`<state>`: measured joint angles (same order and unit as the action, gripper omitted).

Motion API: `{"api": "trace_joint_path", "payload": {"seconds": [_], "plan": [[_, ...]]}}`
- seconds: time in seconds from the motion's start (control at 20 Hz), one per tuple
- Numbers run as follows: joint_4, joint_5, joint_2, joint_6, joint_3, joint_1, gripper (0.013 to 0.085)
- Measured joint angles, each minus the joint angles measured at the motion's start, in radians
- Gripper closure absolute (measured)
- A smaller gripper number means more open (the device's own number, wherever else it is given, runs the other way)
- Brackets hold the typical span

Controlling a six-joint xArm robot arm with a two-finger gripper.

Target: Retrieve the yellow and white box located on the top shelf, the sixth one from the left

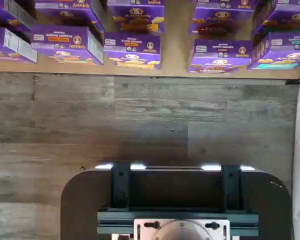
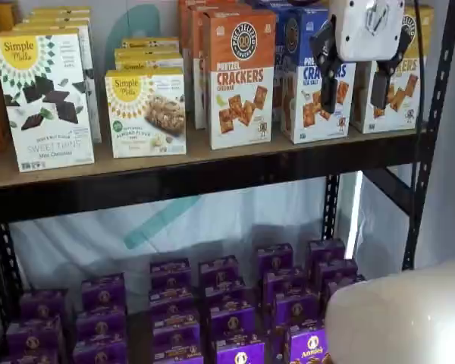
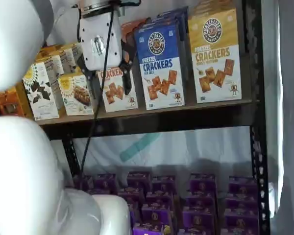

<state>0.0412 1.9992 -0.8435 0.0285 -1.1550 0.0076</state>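
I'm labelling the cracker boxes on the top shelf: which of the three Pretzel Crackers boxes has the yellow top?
The yellow and white box, at the rack's right end beside the blue box; the third, the orange box, stands left of the blue.

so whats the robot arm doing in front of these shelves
A robot arm is after the yellow and white box of pretzel crackers at the right end of the top shelf. Its gripper hangs open in front of the cracker boxes, holding nothing, and no box has left the row yet. In a shelf view it overlaps the blue box and the target. Purple boxes fill the level below.
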Motion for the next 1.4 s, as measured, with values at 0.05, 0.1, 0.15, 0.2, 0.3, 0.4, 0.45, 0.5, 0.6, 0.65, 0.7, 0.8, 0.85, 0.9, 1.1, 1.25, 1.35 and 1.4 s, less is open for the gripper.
{"api": "trace_joint_path", "payload": {"seconds": [0.05,0.1,0.15,0.2,0.3,0.4,0.45,0.5,0.6,0.65,0.7,0.8,0.85,0.9,1.1,1.25,1.35,1.4], "plan": [[0.01,-0.011,-0.007,-0.005,0.006,-0.009,0.013],[0.034,-0.038,-0.024,-0.018,0.022,-0.032,0.013],[0.043,-0.05,-0.031,-0.023,0.028,-0.039,0.013],[0.046,-0.056,-0.033,-0.025,0.03,-0.042,0.013],[0.042,-0.059,-0.034,-0.025,0.03,-0.04,0.013],[0.028,-0.065,-0.036,-0.025,0.032,-0.034,0.013],[0.014,-0.07,-0.037,-0.025,0.034,-0.028,0.013],[0.0,-0.075,-0.038,-0.028,0.037,-0.026,0.013],[-0.028,-0.089,-0.042,-0.043,0.044,-0.033,0.013],[-0.042,-0.098,-0.044,-0.054,0.048,-0.039,0.013],[-0.056,-0.108,-0.045,-0.071,0.052,-0.052,0.013],[-0.062,-0.133,-0.047,-0.124,0.06,-0.108,0.013],[-0.063,-0.146,-0.047,-0.151,0.063,-0.136,0.013],[-0.063,-0.159,-0.046,-0.182,0.065,-0.167,0.013],[-0.048,-0.215,-0.021,-0.329,0.063,-0.323,0.013],[-0.027,-0.251,0.002,-0.409,0.058,-0.408,0.013],[-0.016,-0.268,0.017,-0.442,0.054,-0.444,0.013],[-0.01,-0.276,0.023,-0.455,0.053,-0.458,0.013]]}}
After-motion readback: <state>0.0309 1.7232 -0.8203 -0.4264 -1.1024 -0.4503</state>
